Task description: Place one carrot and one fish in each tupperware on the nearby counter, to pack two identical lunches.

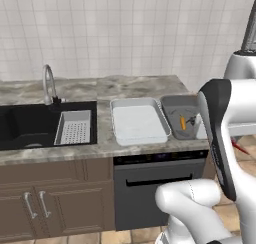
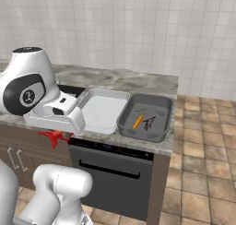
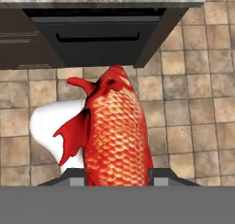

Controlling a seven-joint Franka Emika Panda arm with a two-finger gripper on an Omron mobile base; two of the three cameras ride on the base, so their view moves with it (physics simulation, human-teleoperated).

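Note:
My gripper is shut on a bright red fish, which points down over the tiled floor in front of the counter. The same fish hangs under my hand, left of and below the counter edge. On the counter stand two tupperware trays side by side: a pale one with nothing in it, and a dark grey one to its right. The dark tray holds an orange carrot and a blackish fish.
A black sink with a faucet and a white perforated basket lies left of the trays. A dark dishwasher front sits under the trays. The counter ends right of the dark tray, with tiled floor beyond.

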